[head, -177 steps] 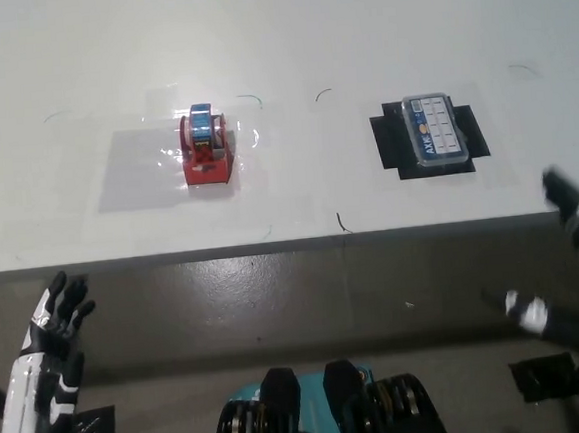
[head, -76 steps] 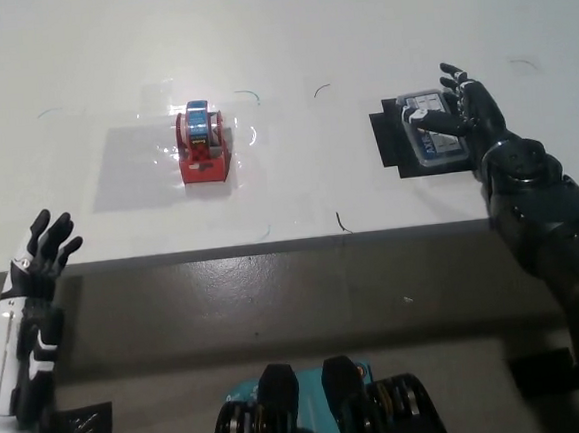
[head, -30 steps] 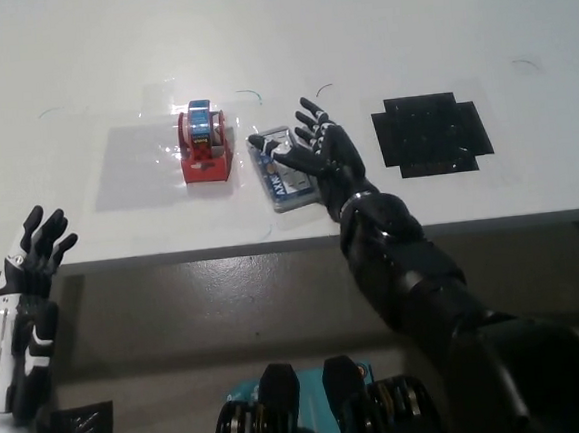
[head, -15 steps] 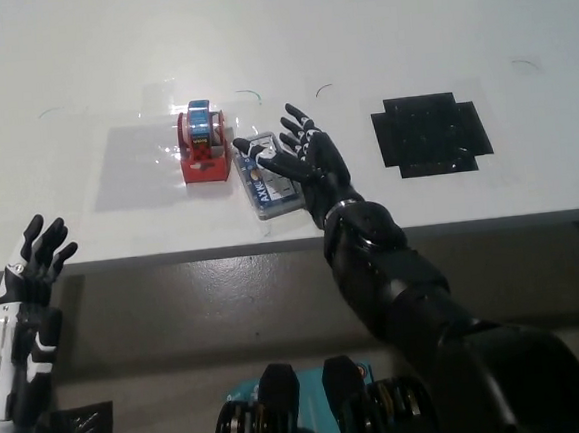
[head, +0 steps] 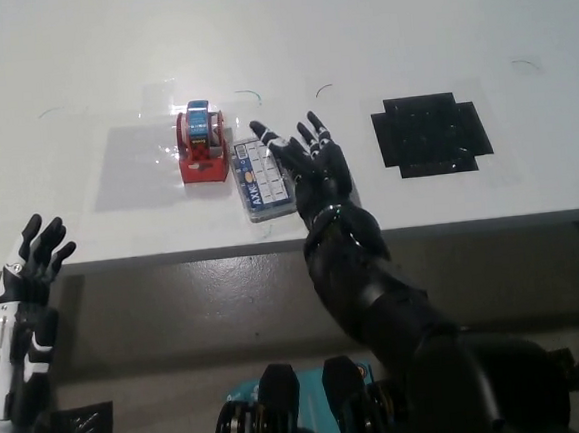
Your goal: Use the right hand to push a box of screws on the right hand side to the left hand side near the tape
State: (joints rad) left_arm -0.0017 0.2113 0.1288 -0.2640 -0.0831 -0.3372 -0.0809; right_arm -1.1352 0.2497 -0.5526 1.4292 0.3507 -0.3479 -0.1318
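White bench fills the upper part of the head view, its front edge running straight across. On it, a red tape dispenser stands upright on a pale grey patch. Just beside it to the right lies the clear box of screws, flat, slightly angled. Well apart, further right, a black cross-shaped mat lies flat. Thin dark pen marks dot the surface.

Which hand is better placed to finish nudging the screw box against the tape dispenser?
Right. The right hand sits open beside the screw box, near the tape dispenser; the left hand hangs off-table.
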